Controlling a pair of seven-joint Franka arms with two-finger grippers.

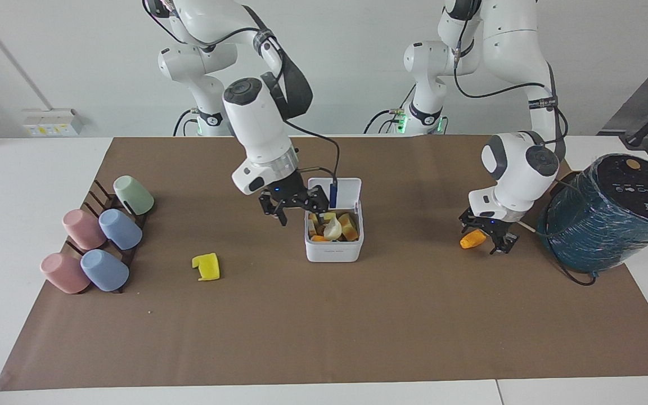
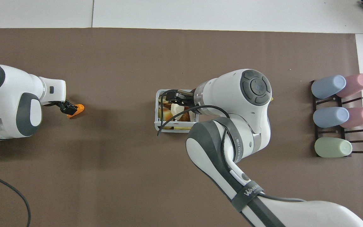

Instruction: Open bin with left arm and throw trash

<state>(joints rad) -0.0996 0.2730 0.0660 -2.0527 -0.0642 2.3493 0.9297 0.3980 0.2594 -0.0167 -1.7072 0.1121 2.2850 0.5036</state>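
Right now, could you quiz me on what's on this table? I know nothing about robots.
1. Which tool is down at the orange lump: the left tool or the right tool?
2. True or false: the lid of the bin is shut.
3. What lies nearest the cups? A. the yellow scrap B. the orange lump C. the bin

Key: 1. the left tool; 2. false, it stands open with scraps inside; 3. A.
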